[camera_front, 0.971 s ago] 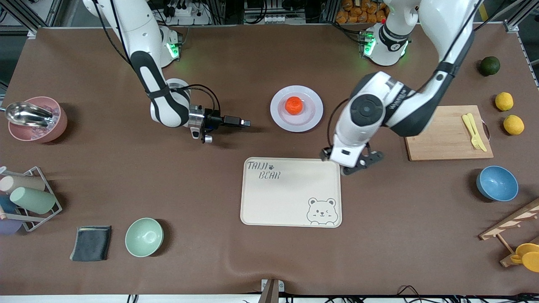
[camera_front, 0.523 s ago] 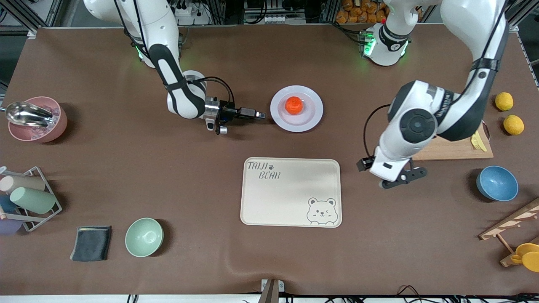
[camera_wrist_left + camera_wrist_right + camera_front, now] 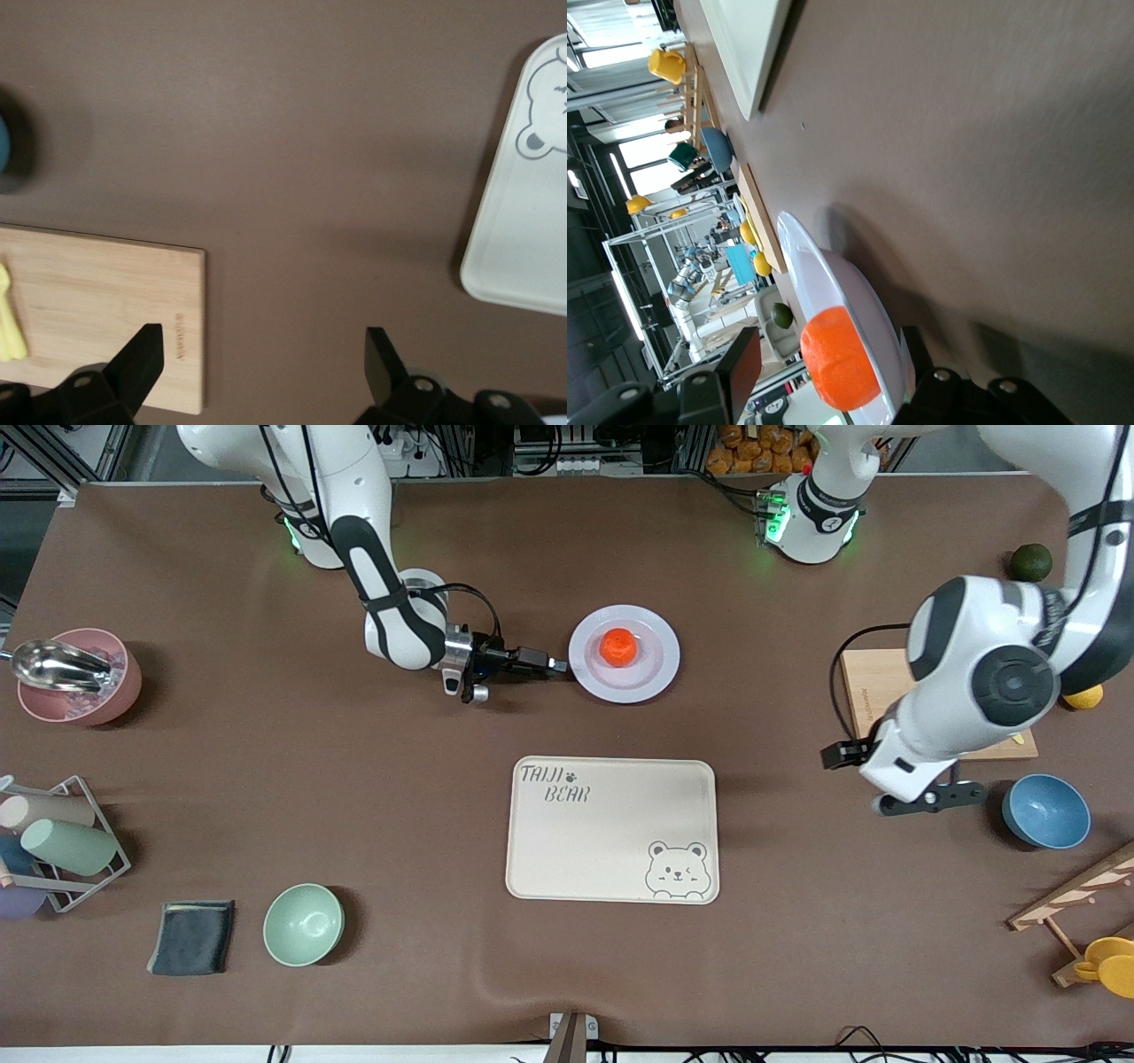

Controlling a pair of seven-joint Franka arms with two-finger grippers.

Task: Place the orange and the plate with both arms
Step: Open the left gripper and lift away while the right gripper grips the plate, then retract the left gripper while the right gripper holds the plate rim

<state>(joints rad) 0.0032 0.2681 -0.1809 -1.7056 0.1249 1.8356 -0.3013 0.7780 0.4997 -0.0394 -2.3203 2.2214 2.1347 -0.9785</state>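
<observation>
**Right gripper at the plate's rim, left arm drawn off toward the cutting board**

Reading the front view from its left side across: the right gripper (image 3: pixel 542 662) lies low and level over the table, its fingers pointing straight at the plate (image 3: pixel 654 673), their tips at the rim on the side toward the right arm's end of the table. In the right wrist view the rim (image 3: pixel 799 257) runs between the two black fingers (image 3: pixel 740 367), one to each side of it, so the jaws are part-way in and straddling the edge; whether they have bitten yet I cannot tell. The orange (image 3: pixel 618 646) sits on the plate, a little off centre and farther from the front camera. The plate is round, so only the rim matters to the grasp, and the right arm is by far the nearer to it. The cream bear tray (image 3: pixel 567 841) lies nearer the front camera than the plate, with nothing on it.

Further along, the left gripper (image 3: pixel 930 800) hangs with fingers spread wide and holding nothing, over bare table between the wooden cutting board (image 3: pixel 873 682) and the blue bowl (image 3: pixel 1046 811).

Compared with a second ago, the right gripper has closed the gap to the rim and its jaws have narrowed, while the left gripper has swung away from the tray's corner toward its own end of the table. Plate and orange have not shifted.
</observation>
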